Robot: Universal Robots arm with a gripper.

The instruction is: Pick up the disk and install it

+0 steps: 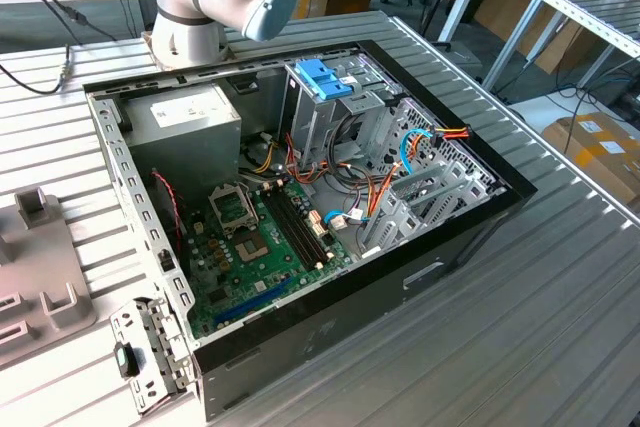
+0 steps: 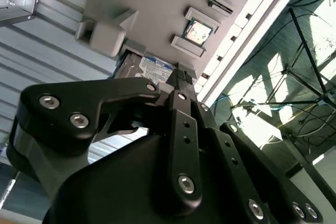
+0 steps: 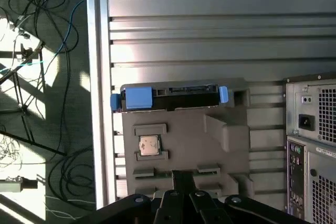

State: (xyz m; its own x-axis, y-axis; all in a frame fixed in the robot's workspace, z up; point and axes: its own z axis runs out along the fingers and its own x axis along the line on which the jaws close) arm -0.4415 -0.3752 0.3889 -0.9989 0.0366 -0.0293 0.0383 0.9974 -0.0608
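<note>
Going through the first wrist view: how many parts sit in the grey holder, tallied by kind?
disk: 1
processor chip: 1
memory stick: 1
Total in the grey holder: 3

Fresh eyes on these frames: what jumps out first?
The open computer case in the middle of the exterior view, motherboard exposed, with a bright blue handle atop its drive cage. In the first wrist view, the disk with blue rails sits at the edge of a gray fixture, not yet picked up, with the gripper aimed toward it.
</note>
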